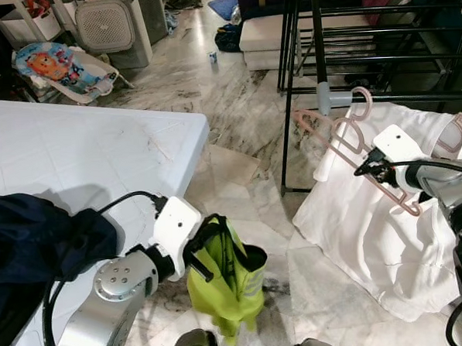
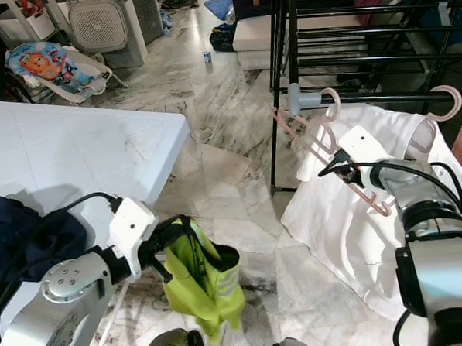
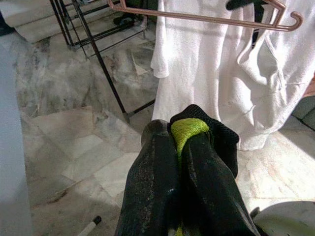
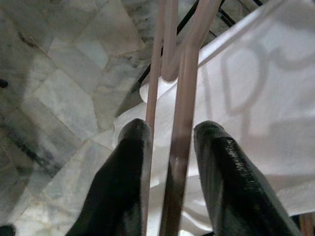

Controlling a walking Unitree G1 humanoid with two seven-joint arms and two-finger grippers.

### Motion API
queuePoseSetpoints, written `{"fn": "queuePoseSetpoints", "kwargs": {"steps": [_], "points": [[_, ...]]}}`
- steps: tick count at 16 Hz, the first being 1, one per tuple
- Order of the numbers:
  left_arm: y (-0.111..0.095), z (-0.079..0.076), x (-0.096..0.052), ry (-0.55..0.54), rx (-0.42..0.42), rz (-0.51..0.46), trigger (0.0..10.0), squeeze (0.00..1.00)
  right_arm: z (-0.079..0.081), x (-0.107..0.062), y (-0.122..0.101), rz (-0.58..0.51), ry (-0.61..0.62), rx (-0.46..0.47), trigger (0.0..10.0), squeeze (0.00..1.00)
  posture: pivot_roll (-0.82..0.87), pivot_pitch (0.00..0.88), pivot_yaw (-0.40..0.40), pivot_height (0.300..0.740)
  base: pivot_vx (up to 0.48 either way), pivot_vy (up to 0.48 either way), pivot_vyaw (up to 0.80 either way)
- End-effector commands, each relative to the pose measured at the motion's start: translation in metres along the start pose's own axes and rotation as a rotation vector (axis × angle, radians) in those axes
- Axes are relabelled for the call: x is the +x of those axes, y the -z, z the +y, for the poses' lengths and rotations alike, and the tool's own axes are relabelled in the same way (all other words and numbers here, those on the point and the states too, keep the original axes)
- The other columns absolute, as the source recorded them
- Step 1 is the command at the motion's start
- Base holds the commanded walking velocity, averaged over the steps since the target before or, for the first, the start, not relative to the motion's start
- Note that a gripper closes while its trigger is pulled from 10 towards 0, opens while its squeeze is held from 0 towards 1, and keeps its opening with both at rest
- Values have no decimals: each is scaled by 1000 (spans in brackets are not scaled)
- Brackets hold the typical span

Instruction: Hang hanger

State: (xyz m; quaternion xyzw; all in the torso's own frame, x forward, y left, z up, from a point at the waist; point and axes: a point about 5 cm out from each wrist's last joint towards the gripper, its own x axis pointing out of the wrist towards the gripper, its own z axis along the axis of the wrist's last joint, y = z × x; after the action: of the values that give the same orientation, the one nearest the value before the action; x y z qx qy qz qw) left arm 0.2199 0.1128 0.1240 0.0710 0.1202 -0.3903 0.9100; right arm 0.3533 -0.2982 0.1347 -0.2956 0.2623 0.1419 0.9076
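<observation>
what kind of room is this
Probably a lived-in home's laundry corner: a black drying rack with a white shirt hanging on it, a white folding table holding dark clothes, and a marble floor.

The left arm point(image 1: 106, 303) is built of brushed silver cylinders, with a round joint cap ringed by small screws; a white, rounded wrist housing point(image 1: 175, 225) is fitted ahead of it; a black cable point(image 1: 128, 198) is looped from the housing back along the arm; the right arm point(image 2: 433, 263) is made of the same silver segments with black bands; long matte black fingers point(image 4: 123, 182) are seen.
</observation>
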Motion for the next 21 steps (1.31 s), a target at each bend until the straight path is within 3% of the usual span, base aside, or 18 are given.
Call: {"fn": "queuePoseSetpoints", "kwargs": {"steps": [1,12,15,18,21], "points": [[-4,3,1,-1,21,-11,10000,0,-6,-2,-7,-19,7,9,0,0,80,47,89,740,0,0,0],[-5,5,7,13,40,-17,10000,0,-1,0,-2,-12,-3,36,0,0,76,24,91,740,0,0,0],[-5,6,14,14,47,-31,10000,0,2,3,-5,-64,15,149,0,0,59,0,84,740,0,0,0],[-6,8,23,-14,48,-57,10000,0,2,5,-11,-170,121,295,0,0,35,0,66,740,0,0,0],[-2,10,32,-69,48,-74,10000,0,21,11,-8,-271,149,388,0,0,12,0,46,740,0,0,0]]}}
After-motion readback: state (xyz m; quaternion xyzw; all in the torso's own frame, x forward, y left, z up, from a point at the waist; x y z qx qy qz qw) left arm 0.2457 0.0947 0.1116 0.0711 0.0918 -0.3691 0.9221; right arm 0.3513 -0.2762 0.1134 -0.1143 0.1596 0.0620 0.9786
